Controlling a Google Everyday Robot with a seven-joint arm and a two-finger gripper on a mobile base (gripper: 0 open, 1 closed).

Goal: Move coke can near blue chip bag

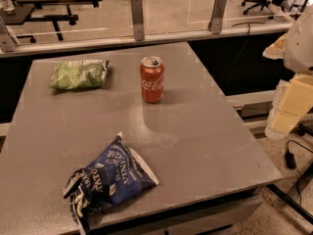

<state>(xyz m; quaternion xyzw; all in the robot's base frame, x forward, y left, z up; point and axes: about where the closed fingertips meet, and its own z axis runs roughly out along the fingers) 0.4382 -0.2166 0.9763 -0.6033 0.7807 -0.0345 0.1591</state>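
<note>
Far back on the tabletop (210,131), the can (152,80) stood upright, well apart from the blue bag (111,176) at the near edge. The tool (288,106) hung beyond the right side, its jaws wide open; a level grasp around the can's middle looked wisest.

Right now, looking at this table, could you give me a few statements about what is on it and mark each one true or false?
1. The coke can stands upright on the table. True.
2. The coke can touches the blue chip bag. False: bare table lies between them. The can stands toward the back and the bag lies near the front edge.
3. The green snack bag lies to the left of the can. True.
4. The claw is gripping the can. False: it hangs at the right edge of the view, beside the table and well away from the can.
</note>
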